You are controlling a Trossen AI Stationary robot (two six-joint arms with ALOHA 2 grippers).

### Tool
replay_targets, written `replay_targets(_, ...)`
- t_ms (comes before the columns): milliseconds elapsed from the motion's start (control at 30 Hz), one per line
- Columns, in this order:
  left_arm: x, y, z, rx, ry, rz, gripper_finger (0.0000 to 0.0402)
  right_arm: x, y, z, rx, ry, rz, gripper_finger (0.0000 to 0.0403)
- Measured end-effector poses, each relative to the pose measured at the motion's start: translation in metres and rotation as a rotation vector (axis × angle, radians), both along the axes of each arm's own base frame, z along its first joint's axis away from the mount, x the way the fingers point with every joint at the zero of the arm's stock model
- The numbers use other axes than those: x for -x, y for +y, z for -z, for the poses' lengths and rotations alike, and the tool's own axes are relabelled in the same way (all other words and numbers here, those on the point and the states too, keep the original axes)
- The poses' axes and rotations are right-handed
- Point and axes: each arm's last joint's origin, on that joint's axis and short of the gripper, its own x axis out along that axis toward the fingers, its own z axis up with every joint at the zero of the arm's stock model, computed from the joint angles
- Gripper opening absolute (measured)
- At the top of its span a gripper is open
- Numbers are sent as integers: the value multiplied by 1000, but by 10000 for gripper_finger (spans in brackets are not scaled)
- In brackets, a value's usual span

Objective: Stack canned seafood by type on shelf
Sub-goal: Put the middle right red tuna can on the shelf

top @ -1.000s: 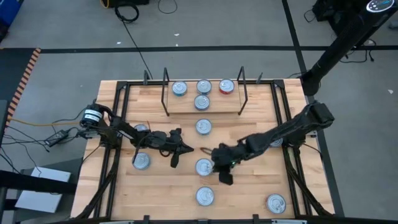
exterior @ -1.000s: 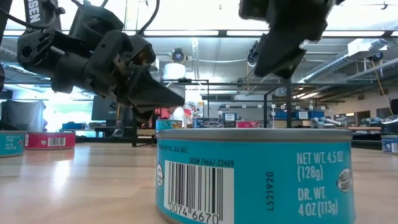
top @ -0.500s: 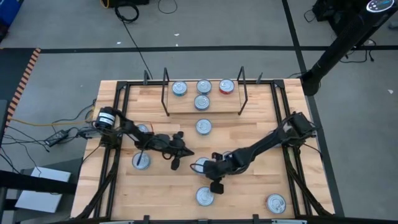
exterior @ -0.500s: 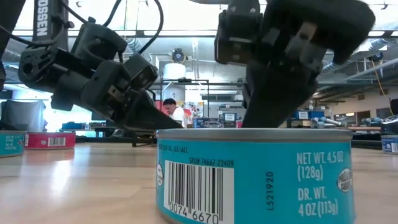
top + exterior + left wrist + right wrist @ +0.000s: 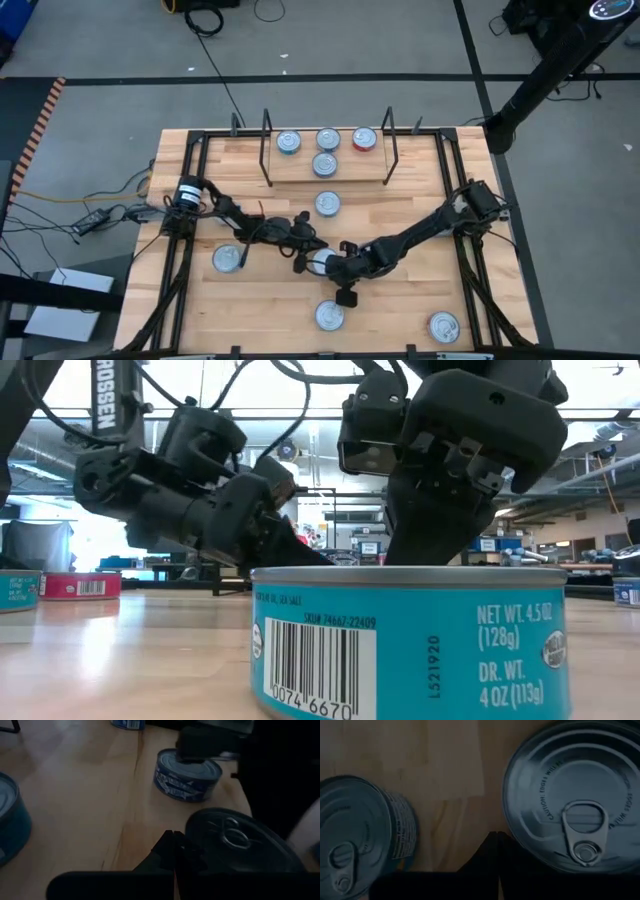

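Observation:
The shelf [image 5: 300,172] stands at the table's far middle with three silver-lidded tins and a red-sided tin [image 5: 365,138] on it. A loose tin [image 5: 320,262] sits flat on the table in the middle, with both grippers at it. My left gripper [image 5: 310,250] is shut and comes from the table's left, its tips [image 5: 174,837] beside the tin's rim [image 5: 192,827]. My right gripper [image 5: 333,265] is shut and slants down from the right, its tips [image 5: 497,837] beside the same tin [image 5: 570,795]. My left gripper has its shut fingertips right at the tin's side, nearly level, from the table's left; whether they touch it I cannot tell. My right gripper has its shut fingertips right at the tin's rim [image 5: 509,832], slanting down from the right; whether they touch it I cannot tell.
More tins lie loose: one at the left [image 5: 229,258], one before the shelf [image 5: 328,203], one near the front edge [image 5: 329,315] [image 5: 410,640], one at the front right [image 5: 443,325]. Black frame rails [image 5: 185,200] run along both table sides.
My left gripper has moved toward the table's right and down, up to the middle tin. My right gripper has sunk and gone toward the table's left, onto the same tin's other side.

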Motion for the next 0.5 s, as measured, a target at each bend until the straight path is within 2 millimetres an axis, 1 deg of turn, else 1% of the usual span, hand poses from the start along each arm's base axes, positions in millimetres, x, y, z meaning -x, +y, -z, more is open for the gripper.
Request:
replay_targets(100,-1,0,-1,2,-2,4,1,1,-3,-3,0,9,4,4)
replay_targets(167,-1,0,0,2,-1,4,1,2,-5,-8,-1,4,8,4)
replay_targets(300,-1,0,0,4,1,8,1,3,-10,-25,-11,-38,24,4)
replay_targets(500,-1,0,1,10,15,13,1,2,-21,-44,-40,-86,84,4)
